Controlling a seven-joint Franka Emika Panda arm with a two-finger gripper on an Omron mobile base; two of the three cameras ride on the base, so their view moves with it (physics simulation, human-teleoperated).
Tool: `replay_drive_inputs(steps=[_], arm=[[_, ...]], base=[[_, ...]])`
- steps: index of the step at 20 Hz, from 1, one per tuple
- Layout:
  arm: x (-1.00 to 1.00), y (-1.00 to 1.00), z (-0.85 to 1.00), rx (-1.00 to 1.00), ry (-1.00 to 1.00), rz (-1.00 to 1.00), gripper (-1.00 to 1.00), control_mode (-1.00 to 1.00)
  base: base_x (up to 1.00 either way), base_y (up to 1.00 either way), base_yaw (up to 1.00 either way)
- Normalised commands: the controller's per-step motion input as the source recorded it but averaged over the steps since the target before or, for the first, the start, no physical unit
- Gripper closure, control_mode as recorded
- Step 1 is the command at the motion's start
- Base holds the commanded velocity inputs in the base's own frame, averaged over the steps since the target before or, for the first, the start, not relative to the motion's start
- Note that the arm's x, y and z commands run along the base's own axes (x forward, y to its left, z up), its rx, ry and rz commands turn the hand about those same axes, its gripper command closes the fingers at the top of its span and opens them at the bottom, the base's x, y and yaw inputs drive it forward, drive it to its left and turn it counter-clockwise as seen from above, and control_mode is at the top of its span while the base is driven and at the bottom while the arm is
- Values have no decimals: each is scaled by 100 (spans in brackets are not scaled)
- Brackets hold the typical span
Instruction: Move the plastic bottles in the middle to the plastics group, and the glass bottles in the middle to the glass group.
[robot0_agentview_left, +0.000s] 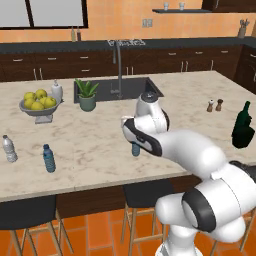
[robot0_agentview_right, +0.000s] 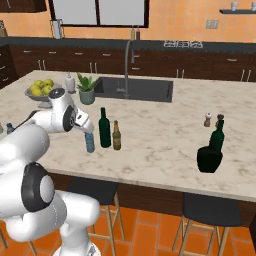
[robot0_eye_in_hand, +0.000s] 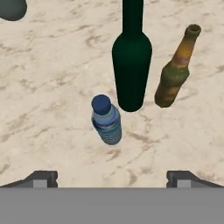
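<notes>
A small blue-capped plastic bottle (robot0_eye_in_hand: 106, 120) stands upright mid-island, just beside the tall green wine bottle (robot0_eye_in_hand: 131, 65) and near the amber bottle (robot0_eye_in_hand: 176, 72); the gripper (robot0_eye_in_hand: 112, 177) hangs above it, jaws spread wide, holding nothing; a descent drifting sideways could likely clip the green bottle and topple it; the blue bottle looks translucent, ribbed, short.

Marble island counter (robot0_agentview_left: 100, 140): fruit bowl (robot0_agentview_left: 40, 106), potted plant (robot0_agentview_left: 87, 95), sink (robot0_agentview_left: 117, 89). Two small plastic bottles (robot0_agentview_left: 48, 158) at left edge. Dark green bottles (robot0_agentview_left: 243, 126) at right.
</notes>
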Motion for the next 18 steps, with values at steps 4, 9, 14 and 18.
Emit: replay_drive_inputs(steps=[4, 9, 14, 18], arm=[[38, 0, -31, 0, 0, 0, -100, -100], [36, -3, -10, 0, 0, 0, -100, -100], [20, -4, 1, 0, 18, 0, -100, -100], [0, 0, -2, 0, 21, 0, -100, -100]], base=[[0, 0, 0], [0, 0, 0], [0, 0, 0], [0, 0, 0]])
